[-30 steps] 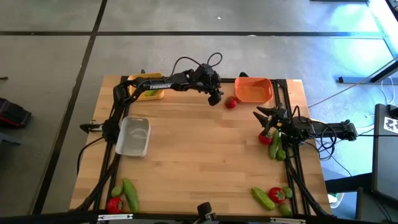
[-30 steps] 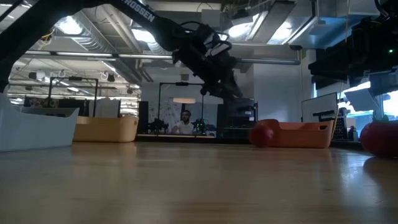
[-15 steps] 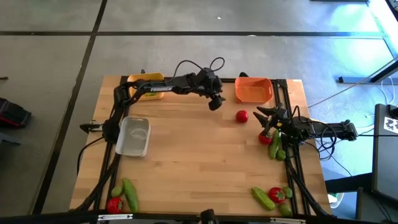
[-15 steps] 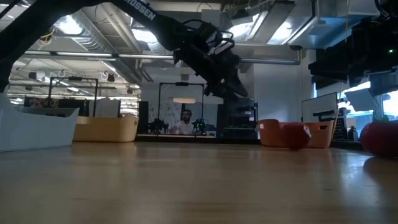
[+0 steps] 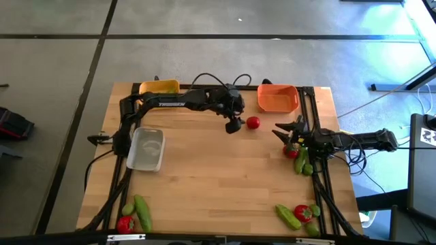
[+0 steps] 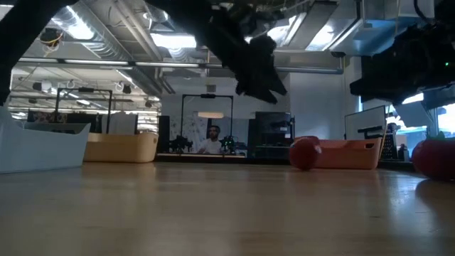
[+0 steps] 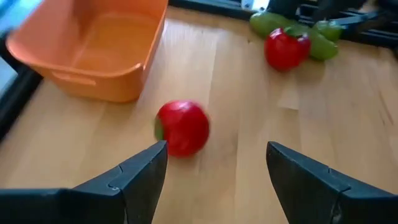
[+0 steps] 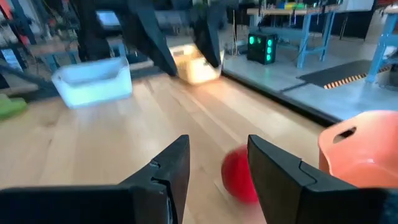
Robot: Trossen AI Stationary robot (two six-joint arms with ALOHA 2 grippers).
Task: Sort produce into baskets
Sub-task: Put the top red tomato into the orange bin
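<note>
A loose red tomato (image 5: 253, 122) is being flanked on the counter (image 5: 211, 184) by the left gripper (image 5: 234, 125) and right gripper (image 5: 285, 131), both jaws partly open and empty.

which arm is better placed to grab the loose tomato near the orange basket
Left. Its open pincer hangs right beside the tomato, which lies on the table just short of the orange basket, and its wrist view has the tomato between the fingers. The right pincer, also open, is farther away, by the produce at the table's right edge.
</note>
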